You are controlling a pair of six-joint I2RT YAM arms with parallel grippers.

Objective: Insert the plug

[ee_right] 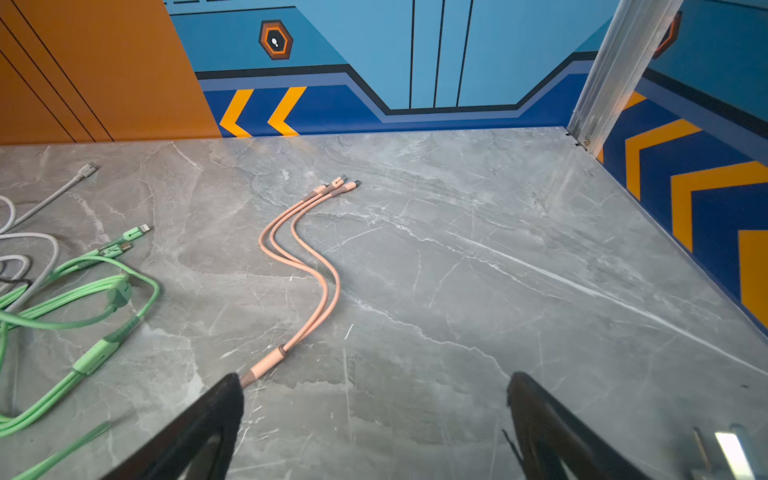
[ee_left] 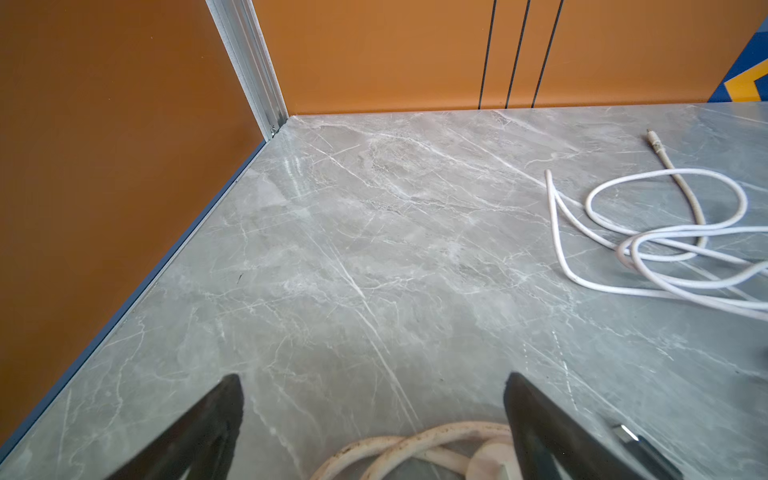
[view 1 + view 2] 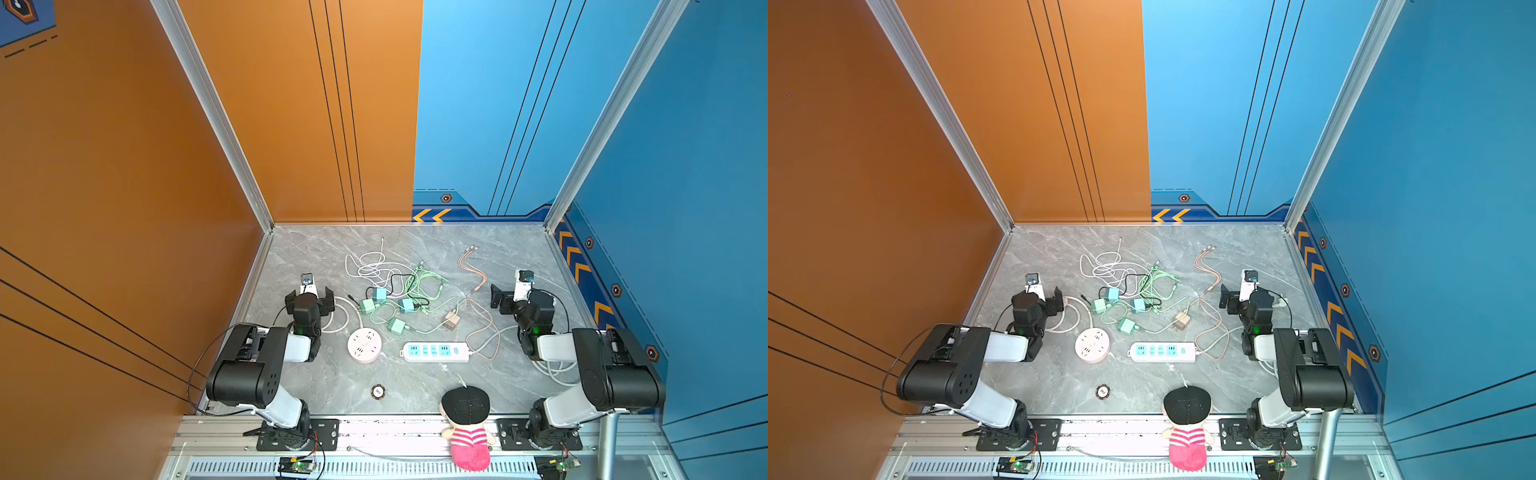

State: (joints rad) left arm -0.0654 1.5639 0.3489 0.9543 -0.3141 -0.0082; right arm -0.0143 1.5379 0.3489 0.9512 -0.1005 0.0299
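Several mint-green charger plugs [image 3: 397, 325] [image 3: 1125, 325] and a beige plug [image 3: 452, 321] lie mid-table among tangled cables. Nearer the front sit a round pink socket [image 3: 364, 345] [image 3: 1092, 345] and a white power strip [image 3: 435, 351] [image 3: 1163, 351] with blue outlets. My left gripper [image 3: 309, 296] [image 2: 374, 382] hovers open left of the plugs, above a coiled beige cord [image 2: 415, 444]. On the right my right gripper [image 3: 521, 297] [image 1: 376, 380] is open over bare table, its one finger beside the orange cable [image 1: 307, 257]. Neither holds anything.
A white cable [image 2: 665, 232] and green cables [image 1: 104, 291] sprawl behind the plugs. A doll [image 3: 467, 428] leans at the front edge, with a small round disc [image 3: 377, 391] near it. Orange and blue walls close in the table on three sides.
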